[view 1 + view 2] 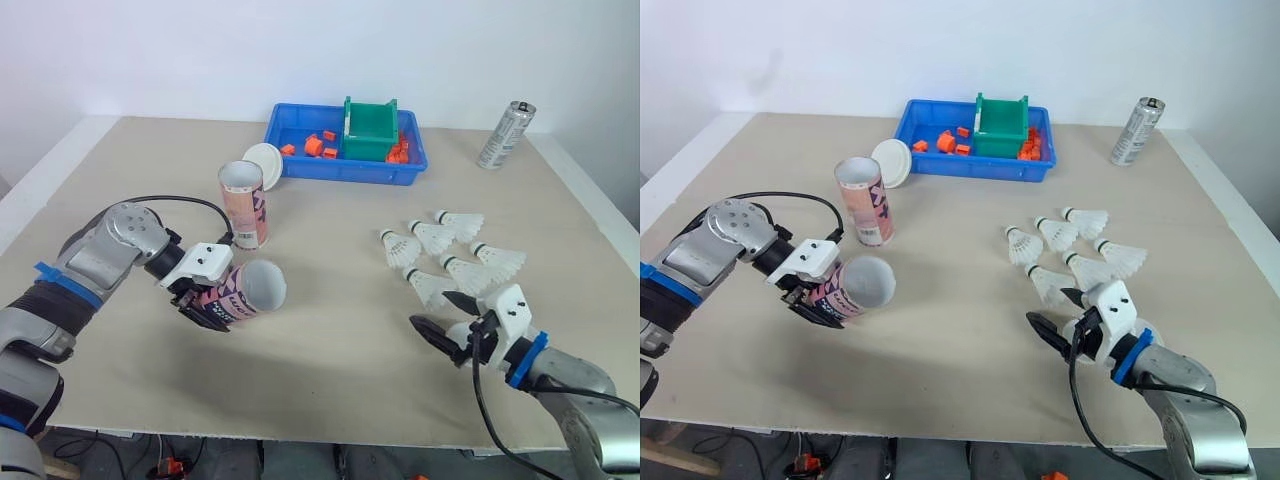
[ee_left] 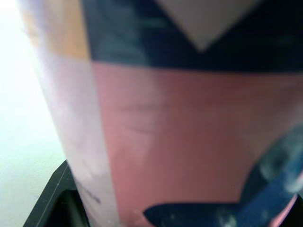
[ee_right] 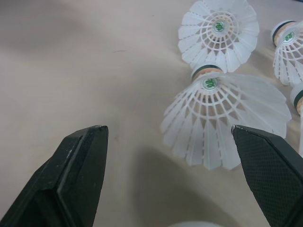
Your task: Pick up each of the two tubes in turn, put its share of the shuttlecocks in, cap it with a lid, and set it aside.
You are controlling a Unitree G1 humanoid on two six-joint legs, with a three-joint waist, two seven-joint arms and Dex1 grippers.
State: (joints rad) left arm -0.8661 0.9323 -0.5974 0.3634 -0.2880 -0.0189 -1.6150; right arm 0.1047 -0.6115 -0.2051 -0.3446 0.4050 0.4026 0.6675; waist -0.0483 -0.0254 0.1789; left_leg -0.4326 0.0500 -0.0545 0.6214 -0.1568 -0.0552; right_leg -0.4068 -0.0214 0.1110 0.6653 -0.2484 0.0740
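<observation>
Grips one tube [image 1: 250, 288] sideways in the clamped left hand [image 1: 205, 300], above the table's [image 1: 330, 350] near-left part. Spreads the right hand [image 1: 432, 312] wide and empty over the table's right half, just beside six loose shuttlecocks [image 1: 432, 237]. Seems to have loaded and capped nothing yet. Leaves the second tube [image 1: 243, 205] upright, left of centre. Has open room between the hands.

We take this for a lab or test room rather than a home. We see a plain beige table [image 1: 330, 345] pushed against a bare white wall [image 1: 300, 50]. At its far edge sits a blue plastic tray [image 1: 340, 176] of small orange parts [image 1: 312, 146] with a green bin [image 1: 370, 142] standing in it, the storage we know from workshops. A metal can [image 1: 505, 134] stands near the far right corner. Loose cables [image 1: 110, 447] trail under the near edge.
</observation>
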